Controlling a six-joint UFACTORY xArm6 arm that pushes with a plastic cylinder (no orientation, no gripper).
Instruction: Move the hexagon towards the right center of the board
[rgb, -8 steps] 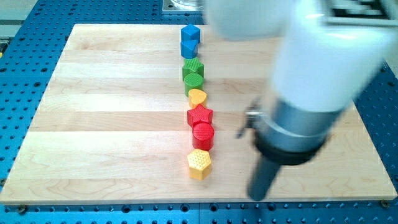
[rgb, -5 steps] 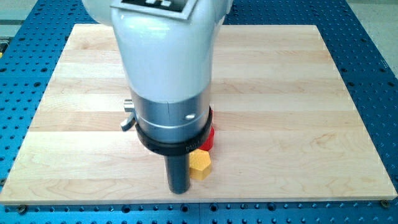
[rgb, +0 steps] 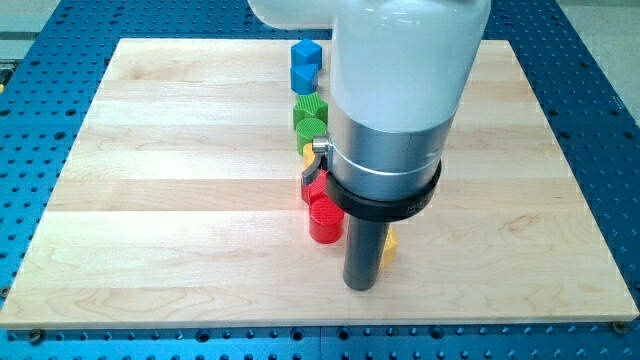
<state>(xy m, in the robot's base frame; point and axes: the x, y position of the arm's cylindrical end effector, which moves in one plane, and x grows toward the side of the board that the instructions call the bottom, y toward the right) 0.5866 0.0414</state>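
My tip, a bare rod with no gripper, touches the yellow hexagon's left side at lower centre; push steadily rightward, drifting slightly up-frame.

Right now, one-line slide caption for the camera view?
My tip pushes the yellow hexagon rightward, away from the red cylinder.

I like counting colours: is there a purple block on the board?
No: the blocks that show are blue, green, red and a yellow sliver beside my tip.
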